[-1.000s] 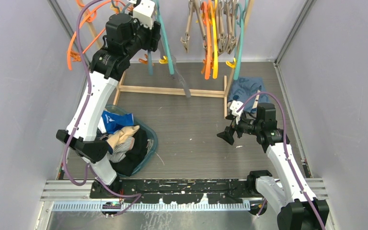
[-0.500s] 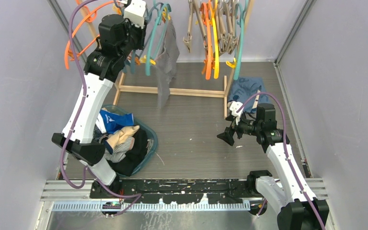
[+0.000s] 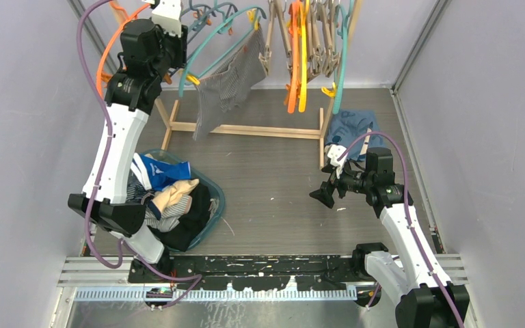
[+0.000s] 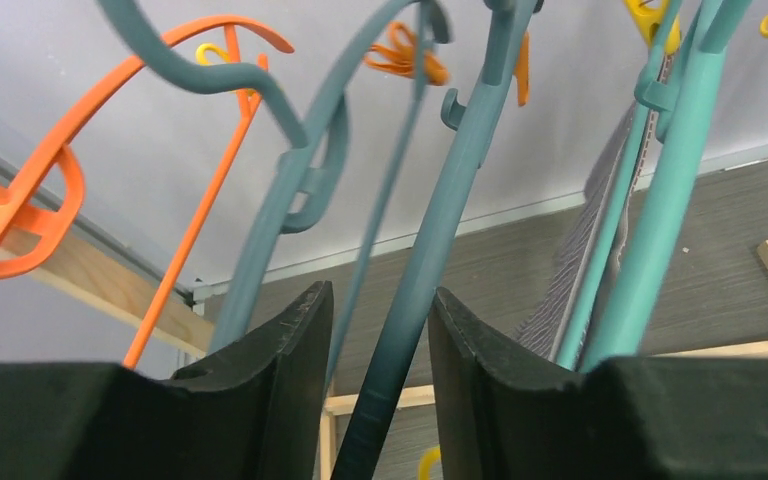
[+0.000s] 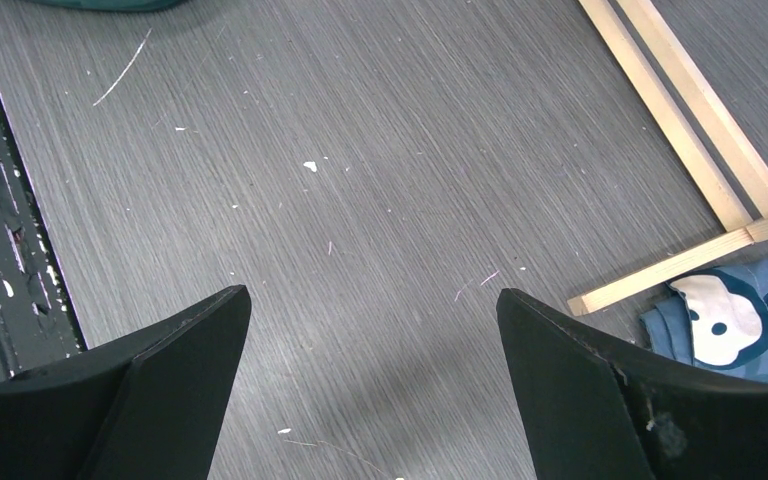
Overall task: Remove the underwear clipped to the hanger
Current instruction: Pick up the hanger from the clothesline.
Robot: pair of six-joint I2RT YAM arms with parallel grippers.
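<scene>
A grey pinstriped underwear [image 3: 227, 85] hangs clipped to a teal hanger [image 3: 215, 46] that is tilted out from the wooden rack. My left gripper [image 3: 169, 42] is raised high at the back left and partly open around this hanger's bar. In the left wrist view the teal bar [image 4: 430, 240] runs between my fingers [image 4: 290, 350], at my left gripper [image 4: 380, 295], and the striped cloth [image 4: 572, 280] hangs to the right. My right gripper [image 3: 323, 195] is open and empty, low over the floor, also in its own view [image 5: 372, 290].
A teal basket [image 3: 217, 198] at the left holds several garments, blue, beige and striped. The wooden rack [image 3: 246, 128] carries orange, teal and beige hangers [image 3: 301, 48]. A blue cartoon-face garment [image 3: 351, 126] lies at the rack's right foot, its edge in the right wrist view [image 5: 730, 320].
My left gripper has moved left with the teal hanger. The hanger has swung out from the rack and the grey underwear now spreads open. The right arm has not moved.
</scene>
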